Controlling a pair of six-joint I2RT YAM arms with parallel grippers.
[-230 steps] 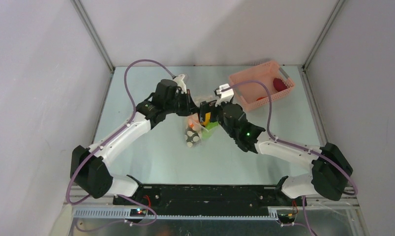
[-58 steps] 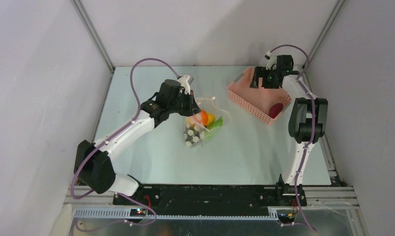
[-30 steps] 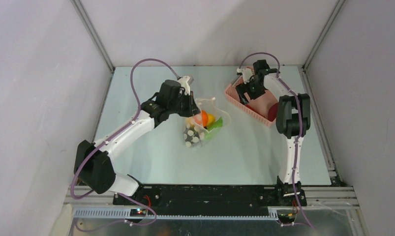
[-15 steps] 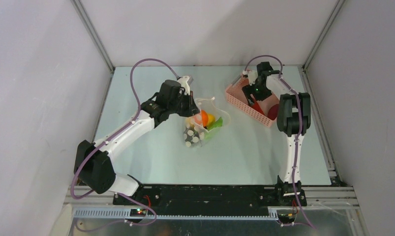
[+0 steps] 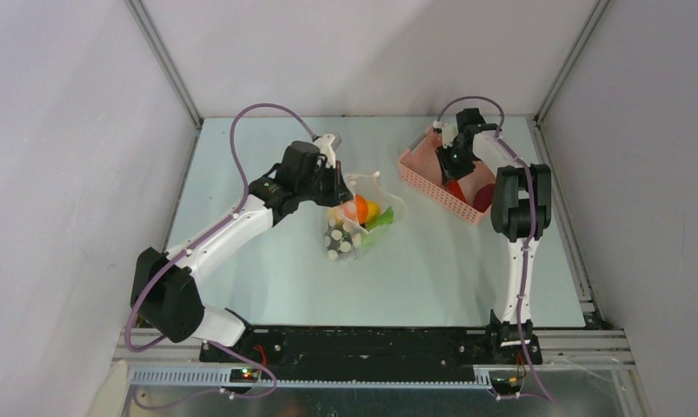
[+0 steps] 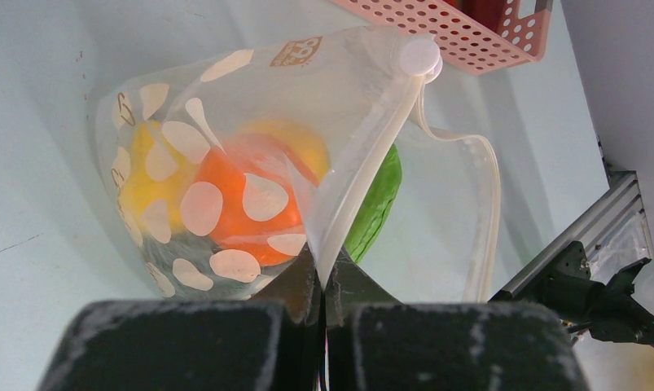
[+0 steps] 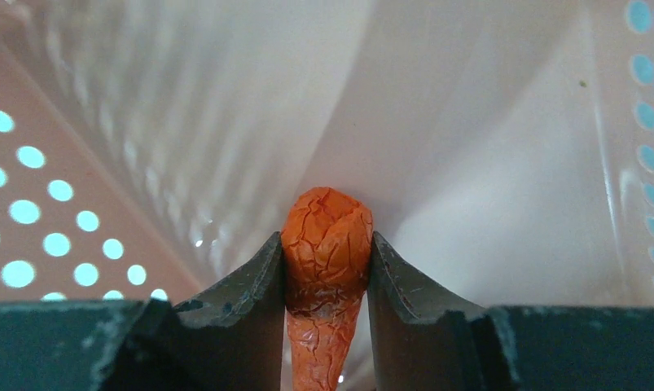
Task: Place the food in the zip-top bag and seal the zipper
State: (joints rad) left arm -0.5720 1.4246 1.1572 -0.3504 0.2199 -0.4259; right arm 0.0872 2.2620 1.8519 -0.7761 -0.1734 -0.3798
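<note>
**Wrinkled orange piece gripped in the basket, bag mouth held up for it**

On the left, the left tool (image 6: 324,281) is seen fully closed on the zipper (image 6: 364,155). The pale strip is pinched near its lower end, so that one lip of the zip-top bag (image 6: 185,106) is raised off the worktop (image 5: 432,261). The bag lies near the middle of the worktop, just right of that tool. A yellow piece (image 6: 136,191) and a round orange piece (image 6: 234,175) are seen through its dotted film. A green piece (image 6: 376,204) sits at the mouth; whether it is fully inside cannot be told. The other lip hangs as a loose loop to the right.

Further right, close beside the bag, the pink lattice basket (image 5: 419,169) is found. The right tool (image 7: 327,252) is lowered into it, its jaws narrowed onto a wrinkled orange piece (image 7: 327,232), carrot-like, which is clamped between both fingers. A dark red piece (image 5: 482,198) lies beside it in the basket.

The step in hand is judged to be the lifting out of this piece. It is best raised straight up until the basket wall is cleared, so that the light basket is not dragged. It should then be carried left and released only once it is well past the zipper. The left pinch is best not loosened meanwhile.
</note>
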